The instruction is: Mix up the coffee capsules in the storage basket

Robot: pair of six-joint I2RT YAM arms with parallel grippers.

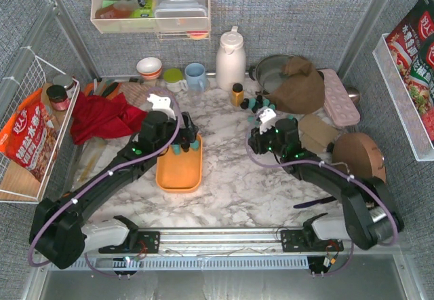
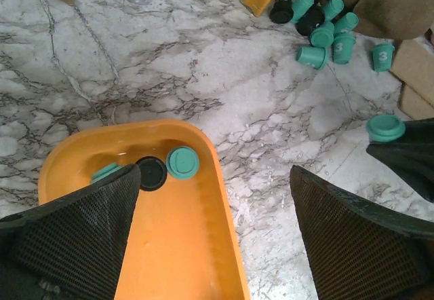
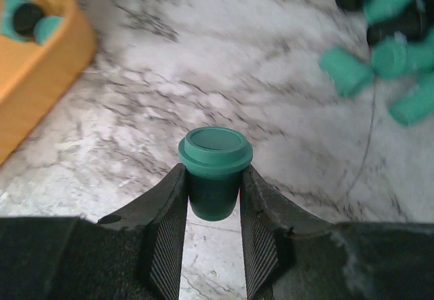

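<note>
The orange-yellow storage basket (image 1: 180, 174) lies mid-table and holds two teal capsules (image 2: 182, 162) and a black one (image 2: 150, 174) at its far end. My left gripper (image 2: 213, 229) is open and empty, high over the basket's right wall (image 2: 227, 198). My right gripper (image 3: 214, 181) is shut on a teal capsule (image 3: 215, 152), held upright above the marble to the right of the basket (image 3: 41, 62). A pile of several teal and black capsules (image 1: 258, 103) lies at the back; it also shows in the left wrist view (image 2: 325, 28) and the right wrist view (image 3: 386, 35).
A small amber bottle (image 1: 237, 94) stands next to the capsule pile, with a white thermos (image 1: 230, 59) behind. A brown cloth (image 1: 298, 86) over a pan, a pink tray (image 1: 338, 96) and a wooden lid (image 1: 359, 154) sit at right. A red cloth (image 1: 102, 117) and a wire rack (image 1: 34, 130) are at left.
</note>
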